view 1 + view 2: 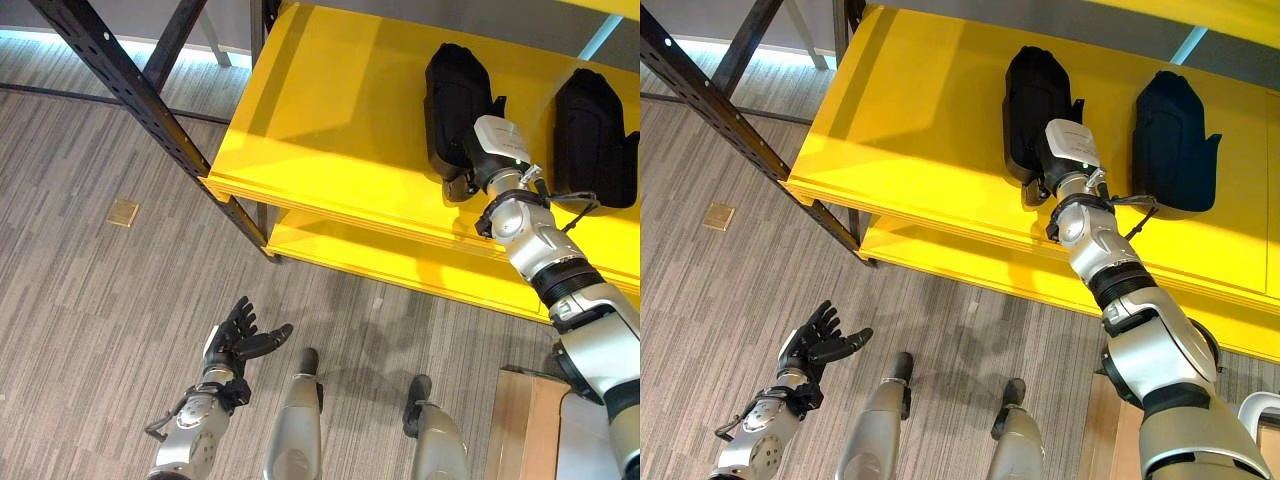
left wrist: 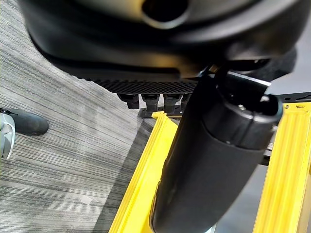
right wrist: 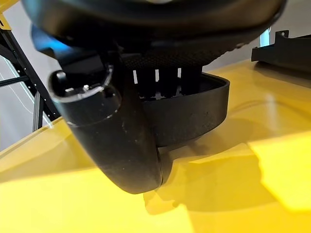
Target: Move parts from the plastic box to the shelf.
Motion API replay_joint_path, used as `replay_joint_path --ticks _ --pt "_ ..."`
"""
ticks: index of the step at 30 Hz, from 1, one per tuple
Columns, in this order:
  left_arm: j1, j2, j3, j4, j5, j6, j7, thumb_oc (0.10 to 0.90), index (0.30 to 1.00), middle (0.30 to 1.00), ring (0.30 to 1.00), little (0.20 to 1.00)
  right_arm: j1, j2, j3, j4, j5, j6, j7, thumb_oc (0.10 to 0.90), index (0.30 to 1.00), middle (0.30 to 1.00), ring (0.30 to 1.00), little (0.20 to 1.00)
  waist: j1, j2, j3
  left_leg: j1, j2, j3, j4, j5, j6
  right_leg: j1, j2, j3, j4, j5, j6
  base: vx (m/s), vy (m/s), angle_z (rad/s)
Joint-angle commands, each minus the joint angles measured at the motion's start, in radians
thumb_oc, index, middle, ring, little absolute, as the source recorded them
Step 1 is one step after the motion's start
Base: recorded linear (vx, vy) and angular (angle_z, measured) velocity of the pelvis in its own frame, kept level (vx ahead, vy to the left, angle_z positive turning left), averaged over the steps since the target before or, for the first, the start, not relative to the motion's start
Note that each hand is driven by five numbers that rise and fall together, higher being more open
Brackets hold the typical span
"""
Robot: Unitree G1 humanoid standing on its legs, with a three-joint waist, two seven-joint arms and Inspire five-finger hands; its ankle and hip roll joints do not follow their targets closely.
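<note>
Hanging idle low at the frame's lower left, left hand [image 1: 238, 338] with fingers spread and empty, clear of the work. Resting on the yellow shelf [image 1: 330, 130] at upper right, black part [image 1: 455, 95] clasped by right hand [image 3: 146, 97], fingers over its edge, likely steadying it before release. Lying further right, second part [image 1: 592, 125], well apart, already delivered.

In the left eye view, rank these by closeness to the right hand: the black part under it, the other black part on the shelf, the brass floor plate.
1. Black part, under the right hand.
2. Other black part, farther right on the shelf.
3. Floor plate, far left.
</note>
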Motion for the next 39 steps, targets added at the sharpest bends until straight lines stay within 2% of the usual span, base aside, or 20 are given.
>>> replay_joint_path --ticks 1,16,26,39 --pt "0.0 0.096 0.013 -0.075 -0.015 -0.101 0.004 0.9 1.0 1.0 1.0 1.0 -0.153 -0.022 0.009 0.017 0.028 -0.012 -0.046 0.9 1.0 1.0 1.0 1.0 0.036 -0.028 -0.04 -0.043 0.054 -0.053 0.012 -0.01 -0.009 0.111 -0.057 0.017 -0.02 -0.014 0.032 0.0 0.0 0.0" --pt "-0.002 0.094 0.015 -0.071 -0.015 -0.099 0.005 0.9 1.0 1.0 1.0 1.0 -0.132 -0.017 -0.001 -0.026 0.041 -0.018 -0.031 0.9 1.0 1.0 1.0 1.0 0.034 -0.036 -0.037 -0.04 0.058 -0.054 0.016 -0.012 -0.01 0.111 -0.056 0.022 -0.018 -0.015 0.032 0.0 0.0 0.0" --pt "-0.001 0.095 0.033 -0.067 -0.019 -0.093 0.009 0.9 1.0 1.0 1.0 1.0 -0.132 -0.031 -0.001 -0.14 0.053 -0.03 -0.001 0.9 1.0 1.0 1.0 1.0 0.036 -0.052 -0.04 -0.046 0.058 -0.063 0.022 -0.017 -0.011 0.117 -0.053 0.013 -0.018 -0.016 0.03 0.0 0.0 0.0" --pt "0.003 0.098 0.04 -0.07 -0.023 -0.093 0.01 0.9 1.0 1.0 1.0 1.0 -0.129 -0.011 0.002 -0.167 0.069 -0.039 0.017 0.9 1.0 1.0 1.0 1.0 0.05 -0.065 -0.038 -0.051 0.051 -0.069 0.03 -0.021 -0.006 0.123 -0.055 0.007 -0.015 -0.018 0.031 0.0 0.004 0.01"
